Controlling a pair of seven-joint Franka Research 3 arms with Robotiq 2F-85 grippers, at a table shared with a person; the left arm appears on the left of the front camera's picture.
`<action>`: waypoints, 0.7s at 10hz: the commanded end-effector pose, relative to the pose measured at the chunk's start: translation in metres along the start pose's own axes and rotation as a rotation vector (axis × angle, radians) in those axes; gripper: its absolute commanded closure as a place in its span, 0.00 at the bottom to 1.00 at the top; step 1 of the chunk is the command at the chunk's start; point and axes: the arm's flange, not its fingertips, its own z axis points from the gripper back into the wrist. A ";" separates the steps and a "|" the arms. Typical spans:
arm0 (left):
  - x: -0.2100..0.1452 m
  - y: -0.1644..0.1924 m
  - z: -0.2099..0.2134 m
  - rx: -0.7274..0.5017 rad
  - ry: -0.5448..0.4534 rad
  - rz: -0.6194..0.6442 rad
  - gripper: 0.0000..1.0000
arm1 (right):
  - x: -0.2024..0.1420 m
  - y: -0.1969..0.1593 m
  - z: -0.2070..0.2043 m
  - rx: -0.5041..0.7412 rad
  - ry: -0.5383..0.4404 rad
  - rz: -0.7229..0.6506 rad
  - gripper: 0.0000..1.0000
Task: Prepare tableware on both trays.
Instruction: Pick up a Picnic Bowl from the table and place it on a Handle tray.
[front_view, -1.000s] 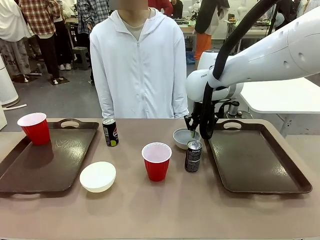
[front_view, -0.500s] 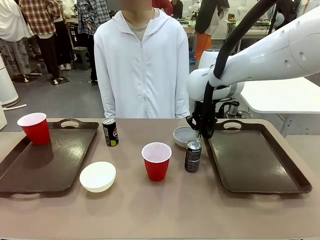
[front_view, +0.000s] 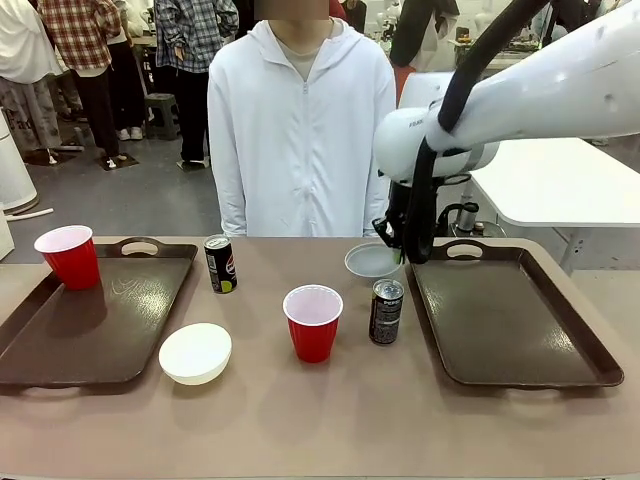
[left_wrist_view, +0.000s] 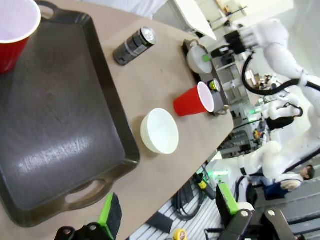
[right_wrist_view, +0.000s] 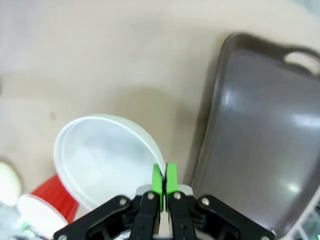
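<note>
Bright overhead light; glare on tray (right_wrist_view: 260, 115); right wrist view blurred.

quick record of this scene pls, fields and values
right gripper: shut on far bowl rim, bowl lifted beside right tray
left gripper: open, holding nothing
left tray: one red cup at far corner
on table: near bowl, middle red cup, left can, right can

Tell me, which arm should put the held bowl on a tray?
Right. The right gripper pinches the bowl by its rim, just beside the right tray.
</note>
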 end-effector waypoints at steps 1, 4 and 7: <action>-0.001 0.000 0.001 -0.009 0.003 -0.012 0.00 | -0.058 -0.002 0.053 0.028 -0.073 0.034 1.00; -0.001 0.000 0.001 -0.009 0.003 -0.012 0.00 | -0.110 -0.043 0.072 0.008 -0.091 -0.025 1.00; -0.001 0.000 0.001 -0.009 0.003 -0.012 0.00 | -0.161 -0.105 0.068 0.065 -0.105 -0.061 1.00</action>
